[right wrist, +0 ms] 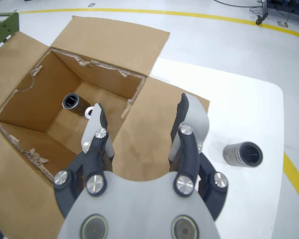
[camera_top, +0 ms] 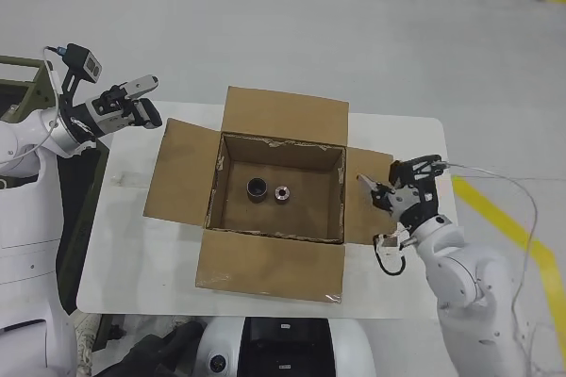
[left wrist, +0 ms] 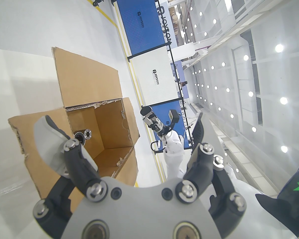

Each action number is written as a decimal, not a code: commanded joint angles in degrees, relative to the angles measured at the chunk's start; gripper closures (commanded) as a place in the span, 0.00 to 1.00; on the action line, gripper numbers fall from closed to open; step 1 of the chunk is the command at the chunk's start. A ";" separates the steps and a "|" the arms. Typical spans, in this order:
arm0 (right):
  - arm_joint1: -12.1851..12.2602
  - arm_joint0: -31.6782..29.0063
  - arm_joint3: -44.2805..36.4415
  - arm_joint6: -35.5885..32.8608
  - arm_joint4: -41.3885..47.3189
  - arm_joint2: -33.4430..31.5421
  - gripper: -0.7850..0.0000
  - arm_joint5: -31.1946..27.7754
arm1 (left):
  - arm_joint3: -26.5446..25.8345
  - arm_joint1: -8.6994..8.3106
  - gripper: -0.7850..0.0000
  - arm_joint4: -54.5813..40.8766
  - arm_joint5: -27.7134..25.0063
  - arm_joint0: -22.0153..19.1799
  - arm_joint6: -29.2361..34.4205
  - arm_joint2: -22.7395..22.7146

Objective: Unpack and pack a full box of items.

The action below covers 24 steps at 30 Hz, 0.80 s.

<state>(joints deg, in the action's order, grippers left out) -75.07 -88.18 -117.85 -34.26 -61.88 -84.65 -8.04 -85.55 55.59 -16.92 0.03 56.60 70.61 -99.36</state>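
On the white table (camera_top: 137, 269) a big cardboard box (camera_top: 307, 224) is sitting with all four flaps folded outward and its torn rim showing. It is taking up the middle of the tabletop. Beside the table's left edge a green rack (camera_top: 17, 87) is standing on the floor.

Off the far left corner of the table, the left gripper (camera_top: 149, 102) is hanging in the air, well apart from the box's left flap. Its own wrist view is showing that gripper (left wrist: 123, 128) with its fingers spread wide and nothing between them.

Over the box's right flap, the right gripper (camera_top: 373, 191) is hovering with its tips pointing toward the opening. Its wrist view is showing this gripper (right wrist: 140, 101) with its fingers likewise spread wide and gripping nothing.

Just beside the right flap, a grey metal cylinder (right wrist: 241, 154) with a dark bore is standing upright on the bare tabletop, close to the right gripper.

Down on the box floor, a dark cylinder (camera_top: 256, 189) is sitting near the middle, and a small silver ring (camera_top: 282, 194) is lying just beside it. From the right wrist the two are looking as if they touch, though I cannot tell for sure.
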 commanded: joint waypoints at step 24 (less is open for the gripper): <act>1.26 0.63 12.58 -0.66 4.75 -7.71 0.27 4.22 | 0.00 0.00 0.00 0.00 0.00 0.00 0.00 0.00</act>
<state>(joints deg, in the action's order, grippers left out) -73.83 -87.64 -105.58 -35.23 -57.18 -92.38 -3.71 -85.55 55.59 -16.92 0.03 56.60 70.61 -99.36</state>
